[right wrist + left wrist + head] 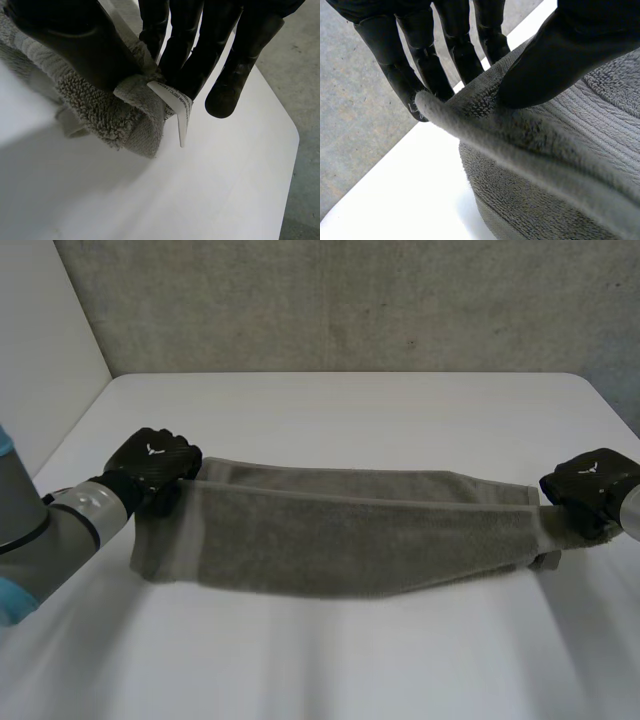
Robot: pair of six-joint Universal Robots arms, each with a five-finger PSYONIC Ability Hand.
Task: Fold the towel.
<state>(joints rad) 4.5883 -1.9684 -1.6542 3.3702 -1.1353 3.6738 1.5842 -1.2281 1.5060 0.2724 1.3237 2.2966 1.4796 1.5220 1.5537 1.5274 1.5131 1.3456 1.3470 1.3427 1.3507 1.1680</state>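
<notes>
A grey towel [340, 540] lies stretched lengthwise across the white table [330, 410], folded over into a long band. My left hand [152, 466] pinches the towel's left end, thumb pressed on top of the cloth [485, 105] against straight fingers [427, 65] behind it. My right hand [590, 485] pinches the right end; the thumb and fingers [187, 55] clamp the towel corner [130, 115], and a white care label [175, 105] sticks out beside them. Both ends are lifted slightly off the table.
A grey concrete wall [340, 300] runs behind the table. The table's far edge [280, 120] and grey floor [305, 90] lie just past my right fingertips. White tabletop [330, 660] stretches in front of the towel.
</notes>
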